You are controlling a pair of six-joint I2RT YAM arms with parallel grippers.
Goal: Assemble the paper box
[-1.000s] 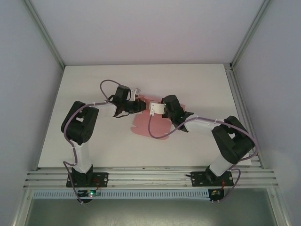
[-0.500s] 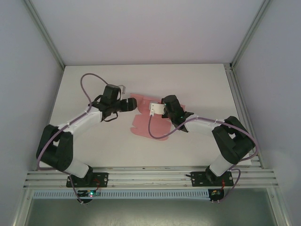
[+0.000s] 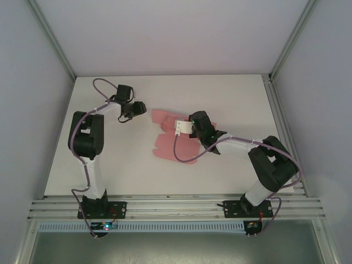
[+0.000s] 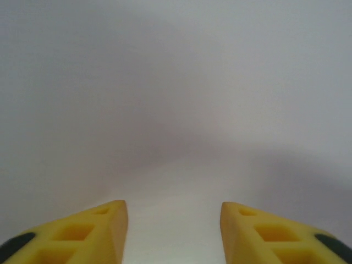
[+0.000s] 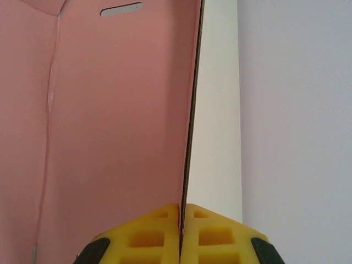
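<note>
Paper box (image 3: pixel 165 144) card lay as a partly folded pink sheet near the middle of the white table (image 3: pixel 110 159) in the top view. Half a second earlier the left jaws had hovered at the sheet's left edge. Now the left arm (image 3: pixel 88 132) had folded back, and its jaws hung over bare table toward the far left, well apart from the paper box. That left the sheet's far-left flap uncovered. The right arm (image 3: pixel 242 144) had kept its place, the right jaws down over the right part of the sheet, their tips hidden under the wrist.

From the left wrist, two yellow fingertips (image 4: pixel 102 234) stood partly apart with nothing between them, a blank pale surface ahead.

From the right wrist, a pink panel stood on edge, a crease running down its left side and a small slot (image 5: pixel 121 9) cut near its top. The right jaws were closed tight, their yellow fingertips (image 5: pixel 148 236) pinching that panel's right edge, with white table just to its right.
</note>
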